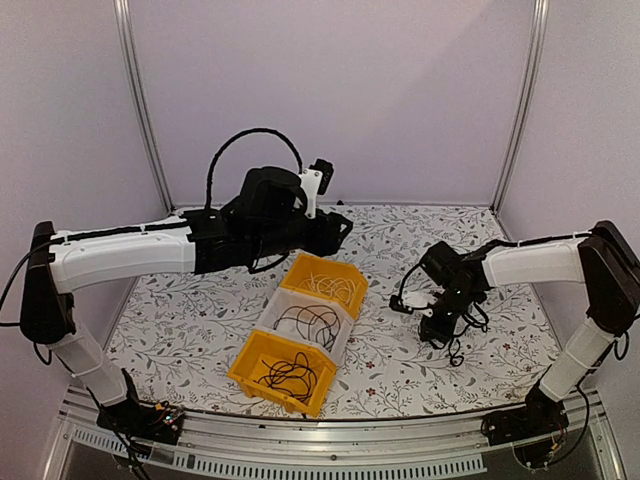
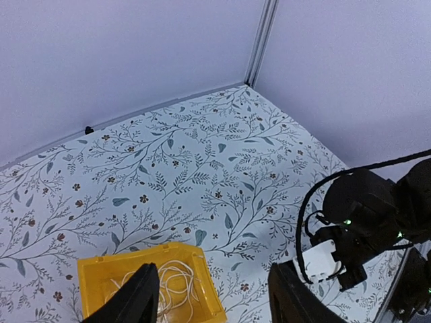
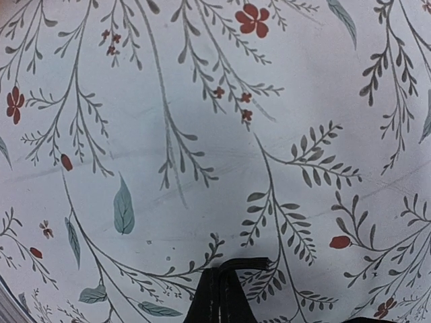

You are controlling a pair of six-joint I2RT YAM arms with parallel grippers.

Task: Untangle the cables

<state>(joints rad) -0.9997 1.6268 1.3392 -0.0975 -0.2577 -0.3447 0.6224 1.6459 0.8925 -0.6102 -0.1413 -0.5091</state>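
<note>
Cream-white cables [image 1: 330, 285] lie in the far yellow bin [image 1: 300, 268]. Black cables lie in the middle white bin [image 1: 268, 318] and in the near yellow bin [image 1: 245, 368]. My left gripper [image 1: 340, 230] hovers open and empty above the far bin; in the left wrist view it [image 2: 214, 289] is over the bin's right end, with the cream cables [image 2: 176, 282] below. My right gripper [image 1: 440, 322] points down at the table right of the bins. Its fingers [image 3: 219, 296] are shut on a thin black cable [image 3: 250, 263], which lies in loops beside it [image 1: 456, 348].
The three bins stand in a diagonal row across the middle of the flowered tablecloth [image 1: 200, 320]. Frame posts [image 1: 140, 100] and pale walls close in the back and sides. The right arm [image 2: 363, 215] shows in the left wrist view.
</note>
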